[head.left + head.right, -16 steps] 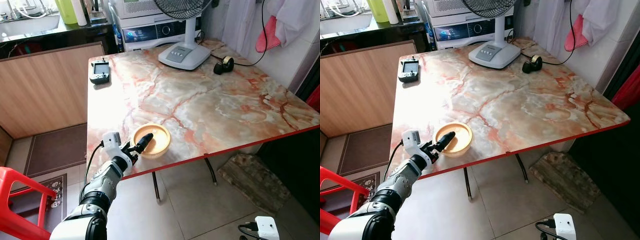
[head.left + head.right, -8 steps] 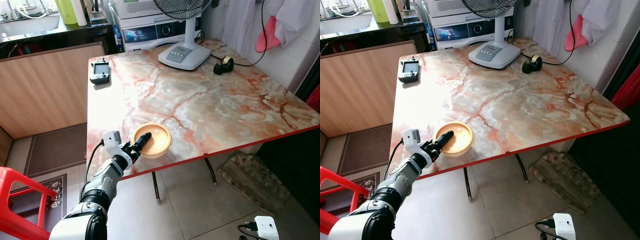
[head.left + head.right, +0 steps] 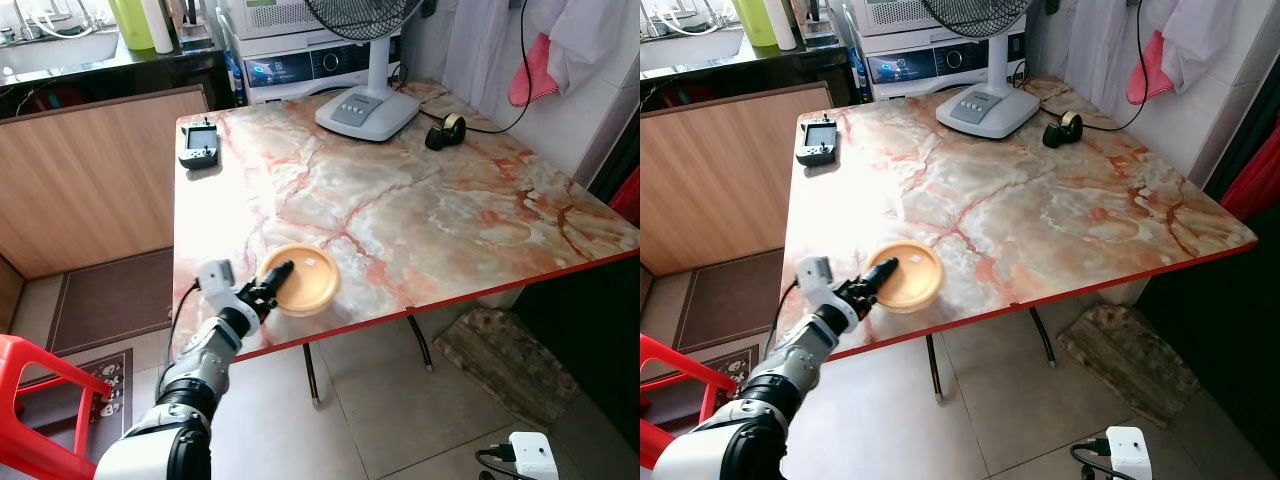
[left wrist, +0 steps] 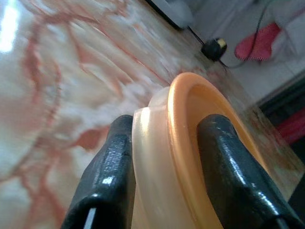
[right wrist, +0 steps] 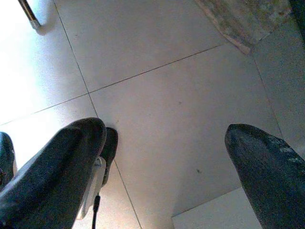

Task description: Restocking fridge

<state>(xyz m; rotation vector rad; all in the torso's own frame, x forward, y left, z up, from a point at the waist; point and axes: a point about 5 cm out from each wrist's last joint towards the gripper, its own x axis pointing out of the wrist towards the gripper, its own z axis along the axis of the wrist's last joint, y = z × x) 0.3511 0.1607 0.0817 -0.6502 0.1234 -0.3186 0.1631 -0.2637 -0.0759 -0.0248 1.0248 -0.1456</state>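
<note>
Right gripper (image 5: 167,157): one, hanging idle low at the robot's right side; its two black fingers stand wide apart over the pale floor tiles (image 5: 157,90), with nothing between them.
Red chair (image 3: 30,385): one, on the floor at the near left, beside the robot's left arm.
Left arm (image 3: 205,355): one, silver, stretched forward and up from the near left to the table's near edge, wrist about level with the tabletop.
Left gripper (image 4: 164,143): closed on the near left rim of the bowl, one finger (image 4: 107,167) pressed on the outside wall and the other on the inside.
Bowl (image 3: 299,281): one, shallow and orange with a pale outer wall, at the near left part of the table, close to the red front edge; I cannot tell whether its base rests flat or is raised a little.
Table (image 3: 450,210): one, marble-patterned top with a red edge, on thin metal legs.
Floor mat (image 3: 505,360): one, on the floor under the table's near right corner.
Handheld device (image 3: 198,143): one, dark with a small screen, at the far left corner of the table, well apart from the bowl.
Fan (image 3: 367,105): one, its white base with buttons on the far edge of the table.
Tape roll (image 3: 446,130): one, dark, just right of the fan base, a black cable running beside it.
Wooden panel (image 3: 90,180): one, left of the table.
</note>
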